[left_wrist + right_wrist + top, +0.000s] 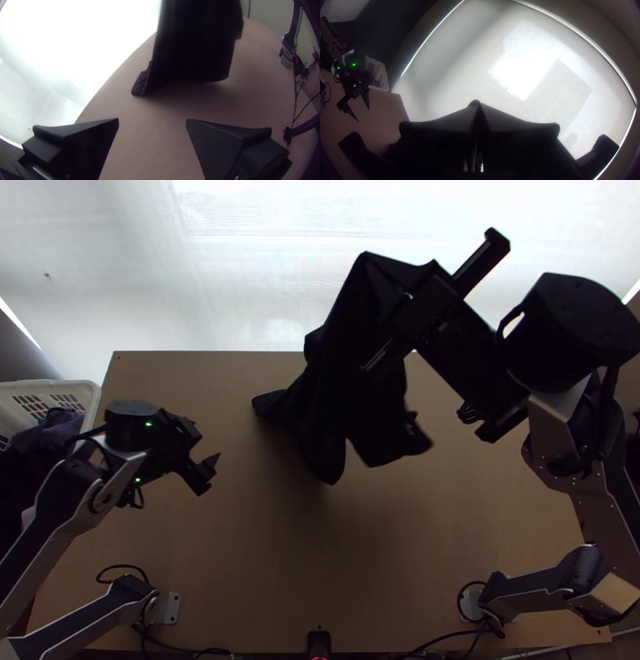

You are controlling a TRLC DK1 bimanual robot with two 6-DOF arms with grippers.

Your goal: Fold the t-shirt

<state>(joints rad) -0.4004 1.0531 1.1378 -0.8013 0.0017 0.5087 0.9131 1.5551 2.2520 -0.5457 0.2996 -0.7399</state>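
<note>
Over the wide table [384, 556], your dark t-shirt [340, 388] hangs bunched from the right gripper [477, 105], which is pinched closed on its upper part. Expect light, limp cloth: it should swing and crease easily but not break. Your left gripper [152, 120] is spread wide and empty; I'd take the low corner [140, 83] that seems to touch the wood, pinching well in from its edge.

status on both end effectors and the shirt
right end effector shut on dark t-shirt, holding it up, lower part hanging to the table; left end effector open, no shirt in it; nothing seen blocking
</note>
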